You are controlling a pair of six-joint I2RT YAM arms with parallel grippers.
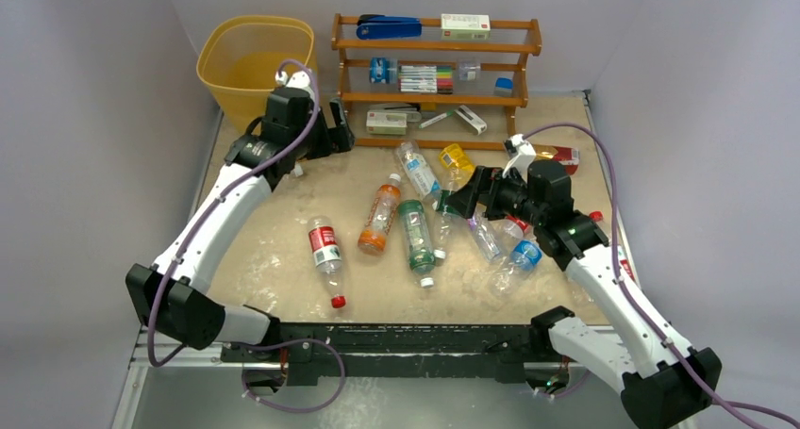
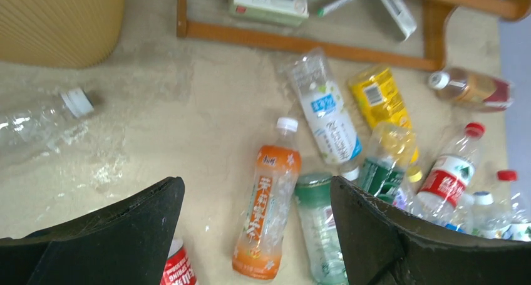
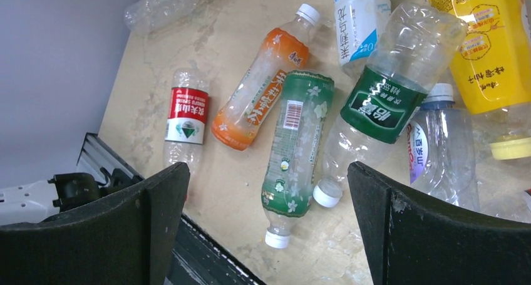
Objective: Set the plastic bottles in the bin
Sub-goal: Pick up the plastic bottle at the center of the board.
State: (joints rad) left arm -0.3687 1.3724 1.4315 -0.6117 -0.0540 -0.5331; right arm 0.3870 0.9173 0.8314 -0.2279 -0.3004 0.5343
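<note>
Several plastic bottles lie on the tan table: an orange one (image 1: 380,214) (image 2: 269,216) (image 3: 260,94), a green one (image 1: 415,236) (image 3: 294,147), a red-labelled clear one (image 1: 325,245) (image 3: 186,116) and a yellow one (image 1: 457,160) (image 3: 491,47). The yellow-orange bin (image 1: 255,57) (image 2: 56,22) stands at the back left. My left gripper (image 1: 338,137) (image 2: 257,191) hangs open and empty beside the bin, above the table. My right gripper (image 1: 464,201) (image 3: 269,172) is open over the bottle pile, holding nothing. A clear white-capped bottle (image 2: 44,119) lies near the bin's base.
A brown wooden shelf rack (image 1: 434,71) (image 2: 300,44) with white boxes, pens and a blue stapler (image 1: 389,26) stands at the back, right of the bin. Grey walls close in the left and right sides. A black rail (image 1: 396,339) runs along the near edge.
</note>
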